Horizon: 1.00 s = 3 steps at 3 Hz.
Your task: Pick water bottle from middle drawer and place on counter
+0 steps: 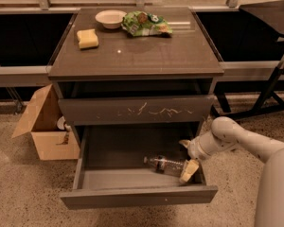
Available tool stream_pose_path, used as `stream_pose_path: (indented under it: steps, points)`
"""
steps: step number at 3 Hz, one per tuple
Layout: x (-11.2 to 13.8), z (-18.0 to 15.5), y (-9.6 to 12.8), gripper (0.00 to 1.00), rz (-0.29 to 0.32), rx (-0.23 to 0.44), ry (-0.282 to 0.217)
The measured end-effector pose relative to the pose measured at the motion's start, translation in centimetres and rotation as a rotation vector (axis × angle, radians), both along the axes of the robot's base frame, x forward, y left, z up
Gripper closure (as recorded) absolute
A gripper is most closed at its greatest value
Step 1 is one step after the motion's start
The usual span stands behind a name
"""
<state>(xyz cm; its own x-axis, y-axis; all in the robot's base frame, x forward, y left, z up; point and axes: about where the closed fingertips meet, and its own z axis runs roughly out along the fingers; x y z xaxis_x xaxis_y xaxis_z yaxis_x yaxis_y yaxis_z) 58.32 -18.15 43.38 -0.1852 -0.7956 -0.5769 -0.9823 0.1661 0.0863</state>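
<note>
The water bottle lies on its side on the floor of the open middle drawer, towards the right, with its cap pointing left. My gripper reaches into the drawer from the right. It is open, with one finger behind the bottle's right end and the other fingertip in front of it. The bottle still rests on the drawer floor. The counter is the glossy top of the cabinet above.
On the counter are a yellow sponge, a white bowl and a green snack bag. The scratched drawer front overhangs the open drawer. A cardboard box stands to the left and a dark stand to the right.
</note>
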Motion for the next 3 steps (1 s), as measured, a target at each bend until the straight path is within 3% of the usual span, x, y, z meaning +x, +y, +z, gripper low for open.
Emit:
stream_pose_path:
  steps: [2,3]
  points:
    - [2.5,-4.2,1.5,0.03,0.019,-0.047,-0.008]
    - [2.7,-5.5,2.2,0.26,0.025,-0.05,-0.001]
